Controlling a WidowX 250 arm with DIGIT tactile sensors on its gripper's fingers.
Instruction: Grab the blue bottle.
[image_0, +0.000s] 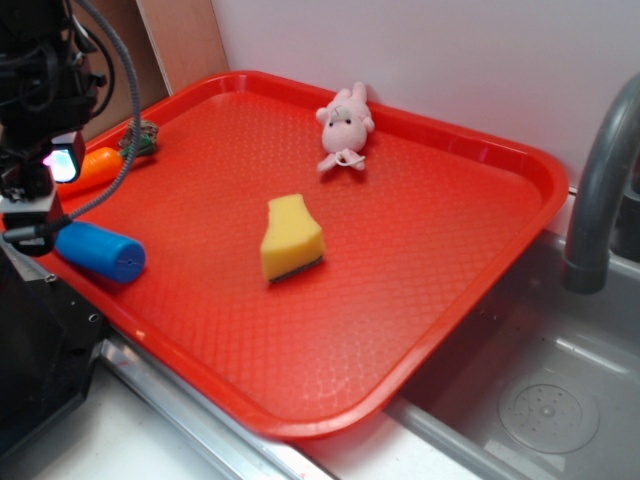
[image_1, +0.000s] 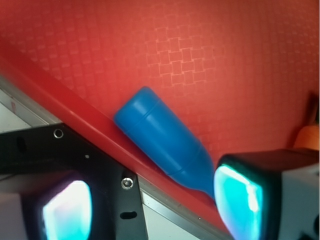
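The approach step appears to be in hand: the gripper (image_1: 150, 200) is held above the blue bottle (image_1: 162, 142), jaws apart and empty. The bottle lies flat against the tray's (image_0: 440, 300) left rim, neck under the gripper, base toward the front edge. Lowering astride the body seems needed next.

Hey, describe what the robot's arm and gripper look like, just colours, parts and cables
The arm is black, with a grey cable looping down beside it in the exterior view. The gripper has two chunky black-framed fingers whose inner pads glow cyan to white in the wrist view; from outside, one pad shows a pinkish-white glow. A black bracket with screws and a slot lies below, beside the tray's rim. No lettering is legible.
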